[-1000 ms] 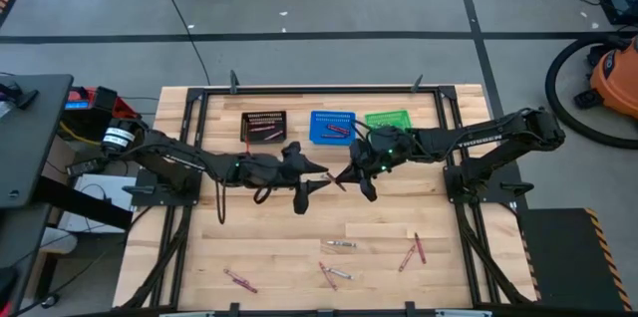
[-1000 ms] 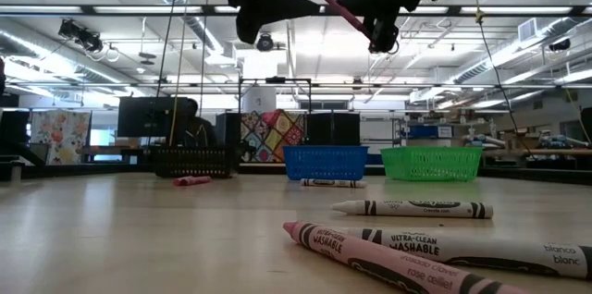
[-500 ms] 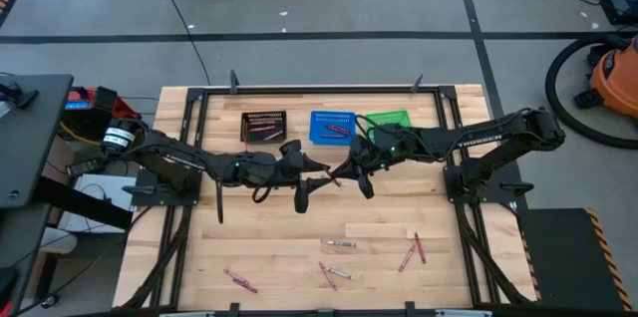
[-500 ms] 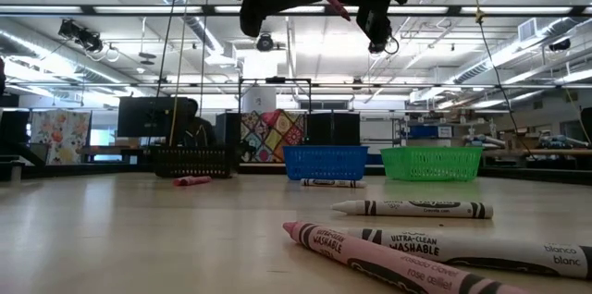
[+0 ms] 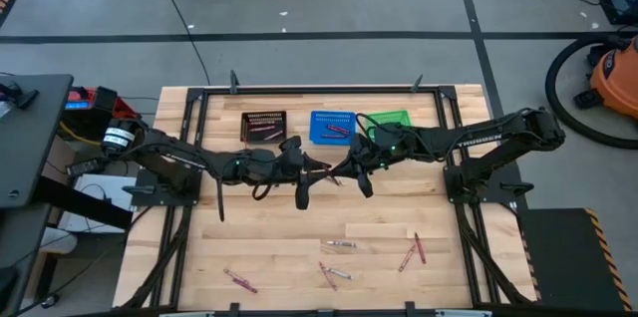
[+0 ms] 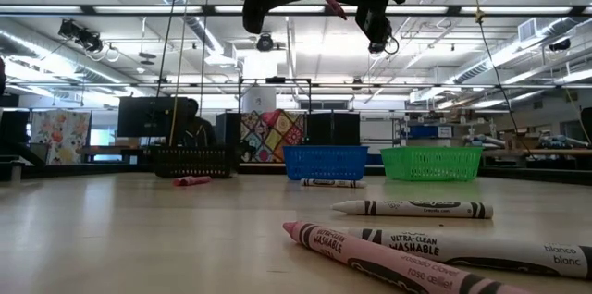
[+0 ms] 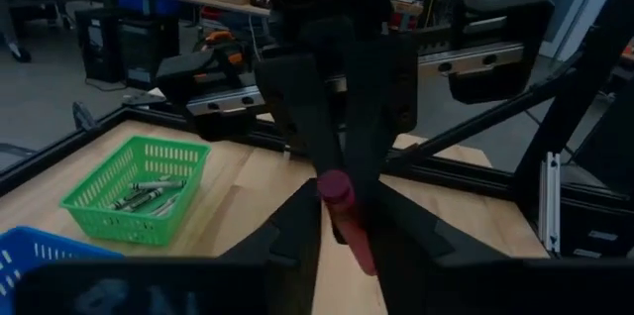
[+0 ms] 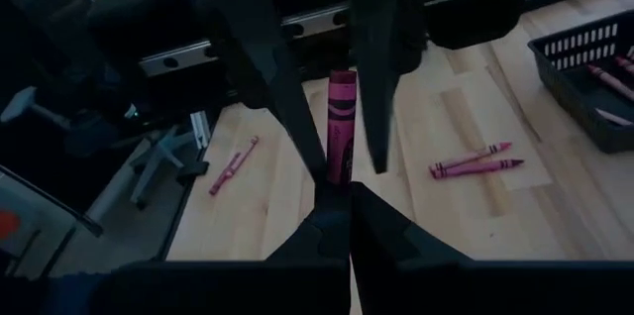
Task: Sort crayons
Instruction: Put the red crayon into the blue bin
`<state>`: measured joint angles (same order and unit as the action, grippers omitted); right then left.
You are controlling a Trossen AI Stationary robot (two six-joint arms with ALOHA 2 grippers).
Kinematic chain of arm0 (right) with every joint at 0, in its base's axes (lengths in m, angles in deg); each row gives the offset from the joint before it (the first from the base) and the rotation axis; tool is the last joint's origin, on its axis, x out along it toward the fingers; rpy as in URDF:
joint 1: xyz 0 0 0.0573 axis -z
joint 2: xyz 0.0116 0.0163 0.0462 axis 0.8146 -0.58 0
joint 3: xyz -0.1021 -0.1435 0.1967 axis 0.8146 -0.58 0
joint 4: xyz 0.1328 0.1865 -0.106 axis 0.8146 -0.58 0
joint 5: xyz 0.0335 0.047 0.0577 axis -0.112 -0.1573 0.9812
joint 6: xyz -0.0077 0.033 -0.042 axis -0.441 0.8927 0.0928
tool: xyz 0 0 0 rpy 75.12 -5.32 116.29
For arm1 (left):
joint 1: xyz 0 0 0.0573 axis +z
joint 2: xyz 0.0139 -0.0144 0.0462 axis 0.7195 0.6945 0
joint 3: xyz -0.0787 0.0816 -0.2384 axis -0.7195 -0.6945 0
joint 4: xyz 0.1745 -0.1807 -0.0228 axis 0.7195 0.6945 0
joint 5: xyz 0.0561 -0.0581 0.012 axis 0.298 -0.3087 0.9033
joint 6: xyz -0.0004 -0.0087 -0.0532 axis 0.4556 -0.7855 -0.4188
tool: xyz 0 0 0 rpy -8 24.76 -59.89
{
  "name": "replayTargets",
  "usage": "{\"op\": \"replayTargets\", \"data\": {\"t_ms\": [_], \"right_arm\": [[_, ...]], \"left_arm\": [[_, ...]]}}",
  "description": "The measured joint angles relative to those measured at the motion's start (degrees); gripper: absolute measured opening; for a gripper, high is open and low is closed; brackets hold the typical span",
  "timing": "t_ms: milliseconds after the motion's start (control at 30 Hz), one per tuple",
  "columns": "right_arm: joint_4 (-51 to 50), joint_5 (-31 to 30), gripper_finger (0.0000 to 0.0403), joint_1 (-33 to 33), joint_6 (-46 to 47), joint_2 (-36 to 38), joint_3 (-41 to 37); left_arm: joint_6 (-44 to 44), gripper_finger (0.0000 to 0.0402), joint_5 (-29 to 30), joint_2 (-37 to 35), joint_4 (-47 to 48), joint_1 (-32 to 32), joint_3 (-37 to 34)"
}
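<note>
Two grippers meet in mid-air above the wooden counter (image 5: 249,247), in front of the three mesh baskets – this looks like a handover. The right gripper (image 8: 337,191) is clamped on a pink-magenta wax crayon (image 8: 342,122), whose free end sits between the left gripper's (image 7: 337,206) parted fingers, not yet pinched. Next, I judge, the left must close firmly before the right lets go – other crayons wait on the counter.

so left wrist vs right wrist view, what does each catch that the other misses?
Left wrist only: the green basket with crayons inside, and a corner of the blue basket. Right wrist only: loose crayons on the table and a corner of the black basket. Both: the magenta crayon pinched in the right claw, with the left claw around it.
</note>
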<state>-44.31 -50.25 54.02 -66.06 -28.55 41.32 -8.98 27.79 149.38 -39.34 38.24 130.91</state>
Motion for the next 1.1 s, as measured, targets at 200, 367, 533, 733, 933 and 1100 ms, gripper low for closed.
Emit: {"op": "replayTargets", "data": {"t_ms": [200,367,533,733,933,1100], "right_arm": [[-0.15,-0.31,0.0007,0.02,-0.24,0.0,-0.02],[-0.24,-1.11,0.0007,0.02,-0.2,0.02,-0.04],[-0.3,-1.37,0.0018,0.02,0.02,0.02,-0.04],[-1.95,-3.11,0.005,-0.23,3.22,0.07,0.02],[-6.93,-2.06,0.008,-1.94,4.26,0.07,0.02],[-10.7,-2.26,0.0085,-3.63,4.28,0.07,0.0]], "left_arm": [[0.14,0.0036,-0.78,-0.02,0.06,0.5,0.0],[1.68,0.0027,-0.42,-0.02,0.15,0.55,-0.02],[2.2,0.0035,-0.4,-0.04,0.17,0.89,-0.02],[4.47,0.0037,-0.28,-0.04,0.51,1.53,-0.04],[5.26,0.0038,-2.47,-0.04,4.2,5.36,-0.04],[3.25,0.0038,-8.73,-0.04,8.2,10.86,-0.04]]}}
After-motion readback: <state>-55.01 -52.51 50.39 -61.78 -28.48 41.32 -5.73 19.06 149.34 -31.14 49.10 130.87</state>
